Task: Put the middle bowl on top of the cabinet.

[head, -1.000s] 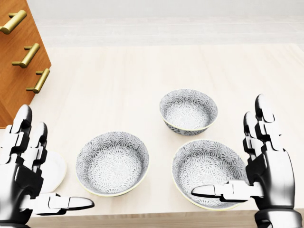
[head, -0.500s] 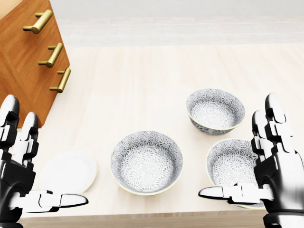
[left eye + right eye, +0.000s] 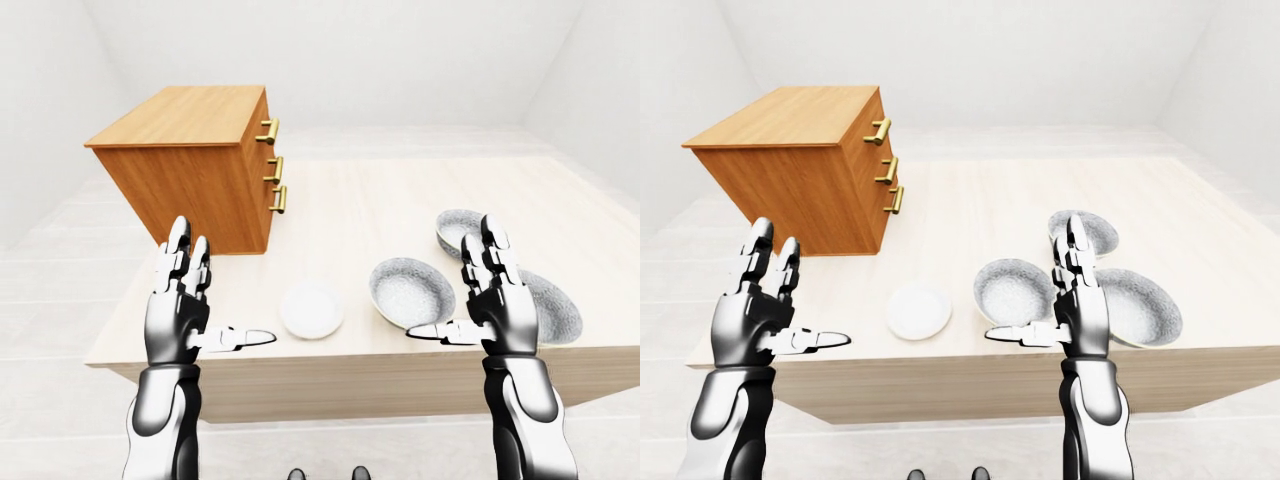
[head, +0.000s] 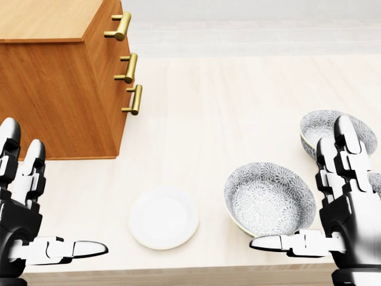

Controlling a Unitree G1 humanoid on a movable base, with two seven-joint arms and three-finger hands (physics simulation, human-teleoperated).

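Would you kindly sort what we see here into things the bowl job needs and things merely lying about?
Needed for the job:
middle bowl
wooden cabinet, its top bare
left hand, open
right hand, open

Just lying about:
white plate
far bowl
near right bowl

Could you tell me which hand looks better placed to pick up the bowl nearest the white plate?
Probably the right hand: it hovers open beside that patterned bowl, while the left hand is open beyond the white plate, near the cabinet.
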